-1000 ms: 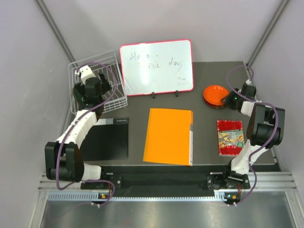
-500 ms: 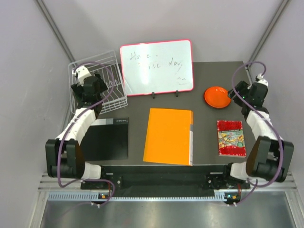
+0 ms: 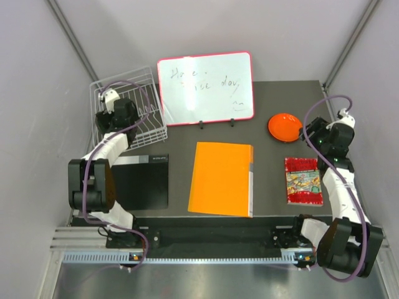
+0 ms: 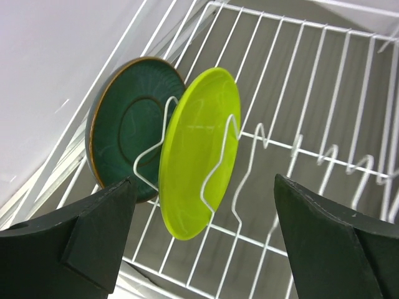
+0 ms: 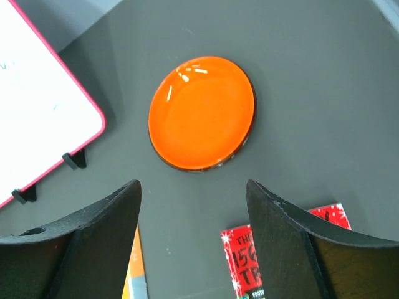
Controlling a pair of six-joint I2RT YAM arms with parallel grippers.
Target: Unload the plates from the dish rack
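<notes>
1. In the upper left of the overhead view sits the white wire dish rack [image 3: 134, 99]. The left wrist camera shows two round plastic plates standing on edge between its tines: a lime green plate [image 4: 199, 152] in front and a dark teal plate [image 4: 128, 124] just behind it, toward the frame's left.
2. My left pincer [image 4: 201, 187] hovers over the lime green plate with its fingers spread wide, one on each side of the view. It touches nothing and holds nothing.
3. At the right of the overhead view, a glossy orange round plate [image 3: 284, 126] lies flat on the dark grey counter [image 3: 280, 99], near the red patterned booklet [image 3: 303, 180] but apart from it.
4. My right pincer [image 5: 192, 187] hangs above the orange plate, fingers apart and empty.
5. My reading is one plate unloaded for certain and two in the rack to fetch. I see no other plate in any view, and whether one lies under the orange plate I cannot tell.
6. The lime green plate looks like the natural next pick, since it is the one framed between the fingers.
</notes>
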